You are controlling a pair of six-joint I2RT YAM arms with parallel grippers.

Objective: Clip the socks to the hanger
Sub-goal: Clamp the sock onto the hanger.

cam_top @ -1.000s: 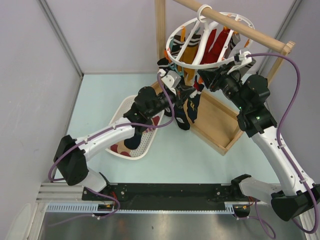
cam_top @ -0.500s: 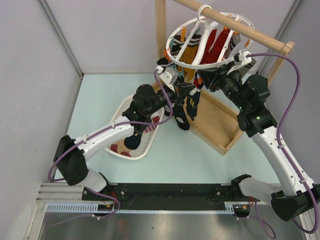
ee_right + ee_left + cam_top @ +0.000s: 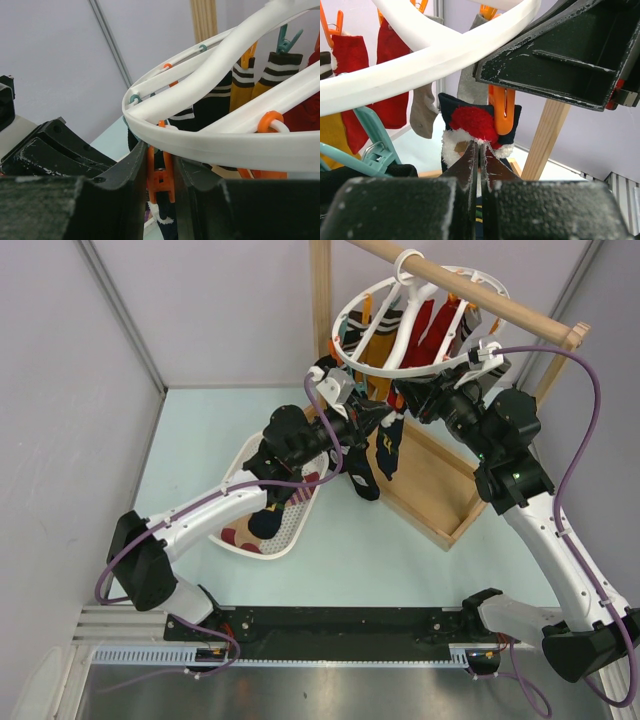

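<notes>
Ben: Up a bit and closer to the ring, that is where the left gripper (image 3: 480,150) has gone, and the sock (image 3: 470,122) went up with it. The right arm has not moved.
Mia: Are its jaws shut?
Ben: Yes, pressed together, with the sock pinched between them just under its top edge.
Mia: And the right gripper (image 3: 159,156)?
Ben: Its two black fingers squeeze an orange clip (image 3: 160,179) from both sides.
Mia: Where is the sock?
Ben: Right at that clip, under the front of the hanger (image 3: 225,145). Its red top touches the clip's mouth. I cannot tell if the clip bites it yet.
Mia: Which way does it point?
Ben: It hangs long-ways up and down, top end up, foot end down toward the table.
Mia: What is it like?
Ben: Soft and dark blue, with a fuzzy red band and fluffy white trim. The clip is smooth, hard plastic. The hanger is a white plastic ring with curved spokes, hooked on a round wooden rail (image 3: 480,295).
Mia: What else is clipped on?
Ben: Red socks (image 3: 395,65), a grey sock (image 3: 422,112) and striped socks (image 3: 240,75), all hanging down. A teal clip (image 3: 375,135) is near the left gripper. A white basket (image 3: 285,540) with more socks lies on the table.
</notes>
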